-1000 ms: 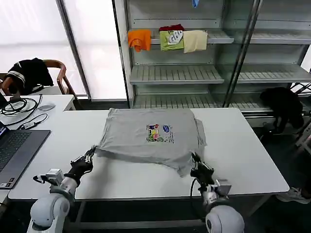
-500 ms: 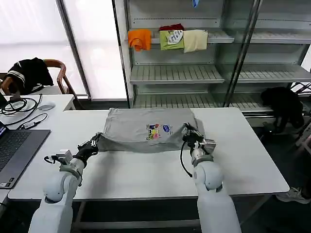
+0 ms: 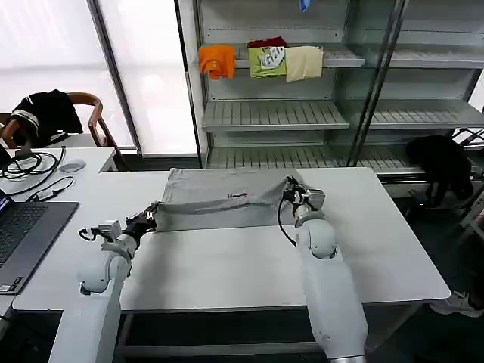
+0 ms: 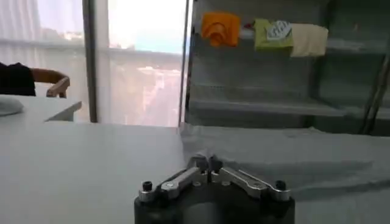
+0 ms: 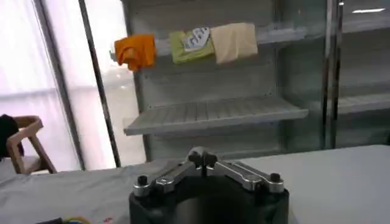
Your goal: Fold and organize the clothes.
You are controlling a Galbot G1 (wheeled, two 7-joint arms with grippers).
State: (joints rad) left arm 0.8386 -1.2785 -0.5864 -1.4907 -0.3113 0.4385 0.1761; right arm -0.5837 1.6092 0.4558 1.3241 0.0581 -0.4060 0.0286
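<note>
The left gripper [image 3: 144, 221] is closed on the near-left corner of the grey shirt [image 3: 219, 203], and the right gripper [image 3: 291, 193] is closed on its near-right edge. In each wrist view the fingertips meet with fabric at their tips, though on the right the cloth is only partly visible, so that grip is judged rather than confirmed. Holding the hem at two well-separated corners keeps the edge taut and level. This allows the near half to be carried over the far half as one flat panel without bunching.

The shirt lies across the middle of the white table [image 3: 227, 265], toward its far edge. It forms a wide, shallow band, with the near portion doubled over the far portion. The left side reaches nearer to the front edge than the right, so the fold line runs slightly skewed. The chest print [image 3: 240, 197] shows as a thin coloured sliver at the fold. The fabric is light grey, soft, and lightly creased.

Judgement: the fold is mid-course, not yet laid down.
</note>
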